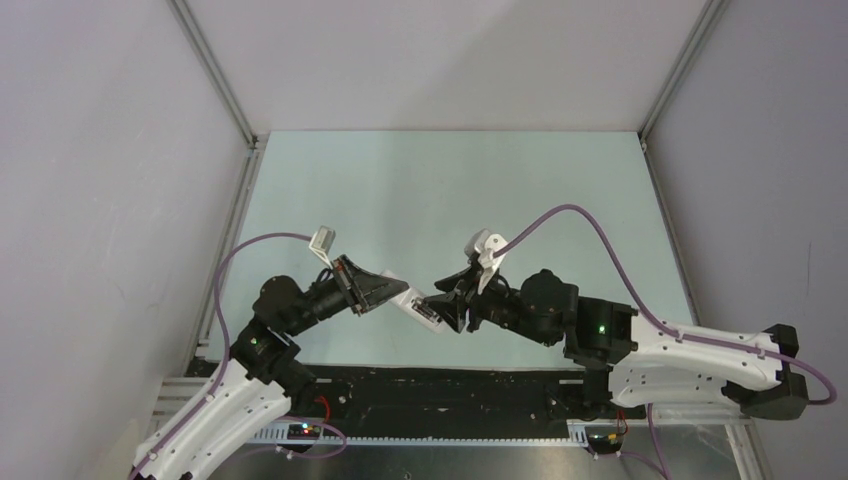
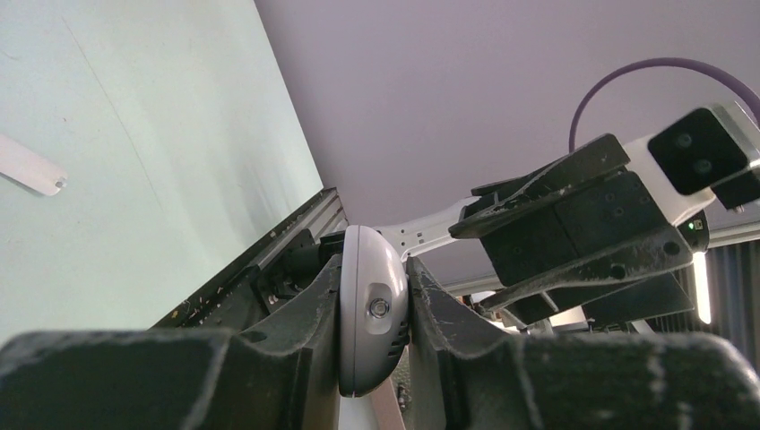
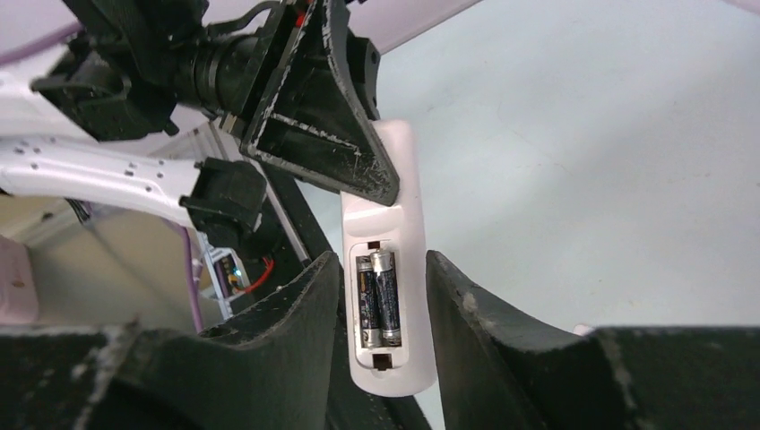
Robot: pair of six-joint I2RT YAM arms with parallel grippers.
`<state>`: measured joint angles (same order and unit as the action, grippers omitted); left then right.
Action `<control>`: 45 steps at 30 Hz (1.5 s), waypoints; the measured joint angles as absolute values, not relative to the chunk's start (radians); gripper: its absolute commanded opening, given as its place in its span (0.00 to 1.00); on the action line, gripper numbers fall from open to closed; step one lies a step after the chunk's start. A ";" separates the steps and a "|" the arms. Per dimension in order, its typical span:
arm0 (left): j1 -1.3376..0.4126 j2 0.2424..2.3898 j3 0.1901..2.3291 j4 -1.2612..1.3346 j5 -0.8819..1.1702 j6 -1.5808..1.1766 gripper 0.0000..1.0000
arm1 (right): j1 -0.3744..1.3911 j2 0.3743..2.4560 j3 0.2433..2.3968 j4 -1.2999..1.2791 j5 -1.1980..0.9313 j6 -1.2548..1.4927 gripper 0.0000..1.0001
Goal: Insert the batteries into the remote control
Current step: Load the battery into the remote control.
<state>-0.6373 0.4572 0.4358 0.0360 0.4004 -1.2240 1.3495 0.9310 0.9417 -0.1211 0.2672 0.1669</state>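
My left gripper is shut on the top end of the white remote control and holds it above the table. The left wrist view shows the handset's rounded end pinched between the jaws. Its back faces the right wrist camera with the compartment uncovered, and the two dark batteries lie side by side inside the remote control. My right gripper is open. Its fingers straddle the remote's lower end, with a gap on the left side.
A small flat white cover piece lies on the pale green table. The black rail runs along the near edge. Grey walls enclose the table on three sides.
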 measured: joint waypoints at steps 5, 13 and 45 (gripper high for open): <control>-0.637 0.458 0.436 0.036 0.400 -1.224 0.02 | 1.344 0.909 0.941 -0.128 0.302 0.314 0.41; -0.637 0.470 0.436 0.036 0.400 -1.223 0.02 | 1.335 0.910 0.941 -0.174 0.381 0.590 0.54; -0.637 0.471 0.436 0.036 0.400 -1.223 0.02 | 1.311 1.027 0.942 -0.228 0.402 0.846 0.59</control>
<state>-0.6373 0.4709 0.4358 0.0360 0.4004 -1.2228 1.3113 1.0271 0.9417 -0.2276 0.4019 0.8455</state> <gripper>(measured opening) 0.299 0.606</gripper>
